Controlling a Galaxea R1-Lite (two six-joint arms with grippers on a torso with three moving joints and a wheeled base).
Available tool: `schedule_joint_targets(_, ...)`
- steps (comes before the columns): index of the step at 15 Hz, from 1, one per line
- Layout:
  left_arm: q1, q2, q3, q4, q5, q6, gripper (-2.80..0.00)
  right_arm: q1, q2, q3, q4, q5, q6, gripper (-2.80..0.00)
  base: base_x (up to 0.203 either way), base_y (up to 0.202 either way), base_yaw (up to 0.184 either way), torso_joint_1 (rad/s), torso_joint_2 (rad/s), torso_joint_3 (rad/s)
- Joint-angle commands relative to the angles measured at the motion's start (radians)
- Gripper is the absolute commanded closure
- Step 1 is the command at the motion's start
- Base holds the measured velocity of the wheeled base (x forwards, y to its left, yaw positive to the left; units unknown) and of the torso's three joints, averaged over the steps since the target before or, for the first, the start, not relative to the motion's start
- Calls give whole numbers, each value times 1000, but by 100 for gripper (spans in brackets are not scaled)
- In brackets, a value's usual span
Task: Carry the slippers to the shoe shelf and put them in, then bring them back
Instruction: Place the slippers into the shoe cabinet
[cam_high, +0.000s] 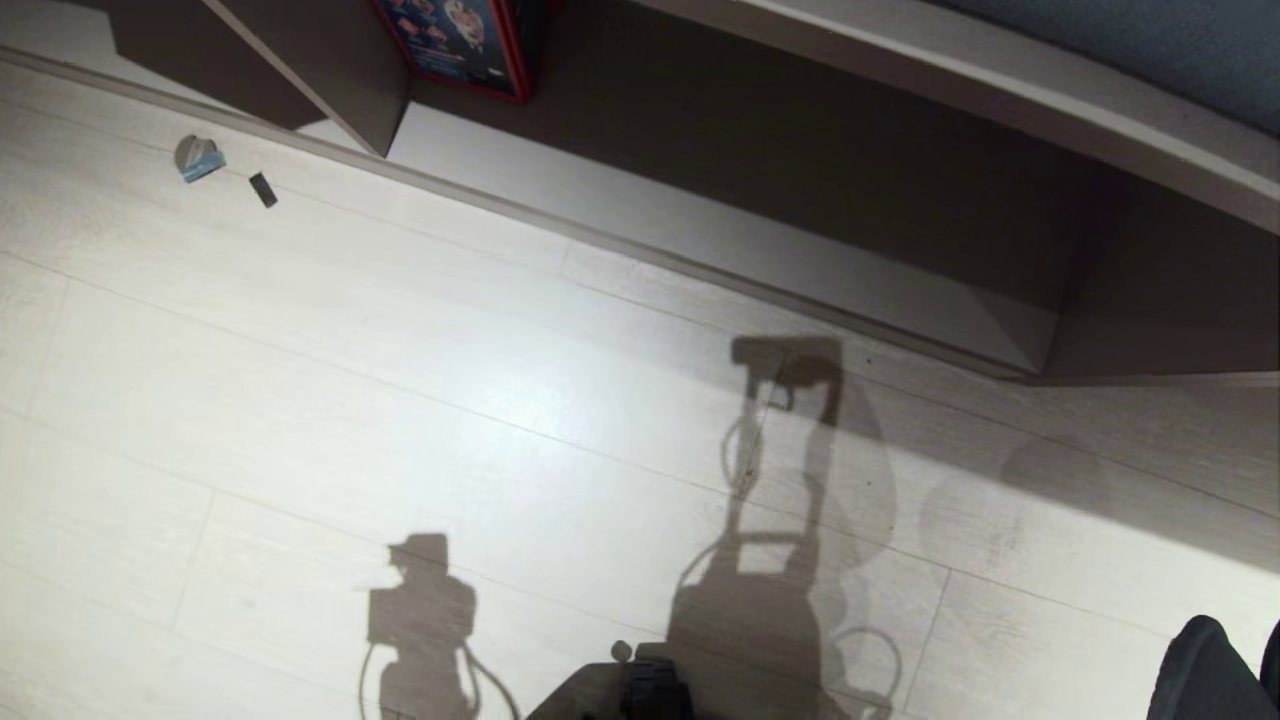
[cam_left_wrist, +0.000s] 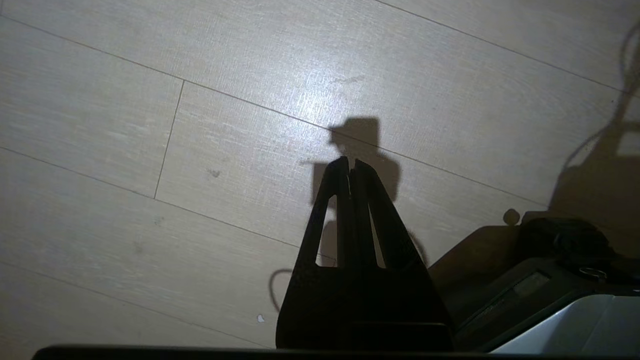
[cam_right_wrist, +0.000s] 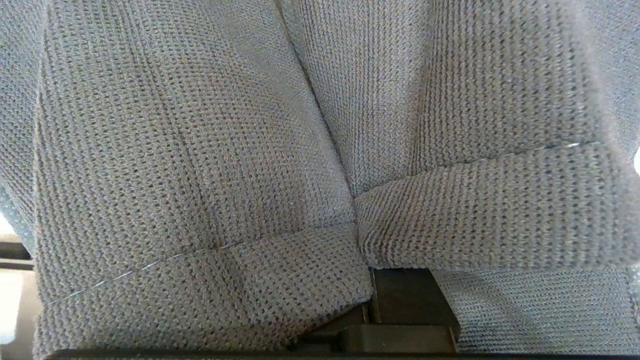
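Head view: pale plank floor (cam_high: 420, 400) seen from above, crossed by the robot's own shadows. Across the top and right, the shoe shelf (cam_high: 760, 250), a low open cubby with a pale base board running from upper left down to lower right, shadowed inside. An upright divider panel (cam_high: 340, 75) at upper left, and a red-edged printed box (cam_high: 465, 40) standing in the cubby just beside it. Two small scraps on the floor at far left, one bluish (cam_high: 198, 158), one dark (cam_high: 263, 190). At the lower right corner, a dark rounded shape (cam_high: 1205, 675), probably the slippers in the right arm's hold, though not certain from here. Neither claw clearly visible. Shelf opening ahead and to the right, so nearer the right arm than the left.

Left wrist view: left claw (cam_left_wrist: 351, 165) hanging over bare floor, fingers pressed together, holding nothing. Part of the robot's dark base (cam_left_wrist: 550, 280) beside it. No slipper here.

Right wrist view: almost filled by the slippers (cam_right_wrist: 200, 150), two panels of grey knitted cloth side by side, touching along a seam-like line up the middle, hemmed edges toward the camera. Right claw (cam_right_wrist: 407, 300) barely visible beneath the cloth, drawn nearly together and clamped on the slippers. Long axis of the pair apparently running away from the camera, along the claw's own line; toe or heel outward, impossible to tell

Judged next: slippers carried forward and right into the cubby, long axis pointing inward
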Motion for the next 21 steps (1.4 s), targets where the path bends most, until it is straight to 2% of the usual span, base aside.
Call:
schedule_joint_targets(1,0,1,0,0,1,0,0,0,1,0,0,0,-1,0,0,0,0,2,7,-195)
schedule_joint_targets(9,0,1,0,0,1,0,0,1,1,0,0,0,-2,0,0,0,0,3,3,-194)
schedule_joint_targets(12,0,0,0,0,1,1,0,0,3,-2,7,5,-26,0,0,0,0,1,1,-107)
schedule_joint_targets(14,0,1,0,0,1,1,0,0,38,-66,14,27,-36,0,0,0,0,3,1,-17)
schedule_joint_targets(18,0,1,0,0,1,3,0,0,298,-188,0,129,-12,0,0,0,0,0,0,0)
schedule_joint_targets(21,0,0,0,0,1,3,0,1,593,-225,-137,220,-1,0,0,0,0,0,0,0)
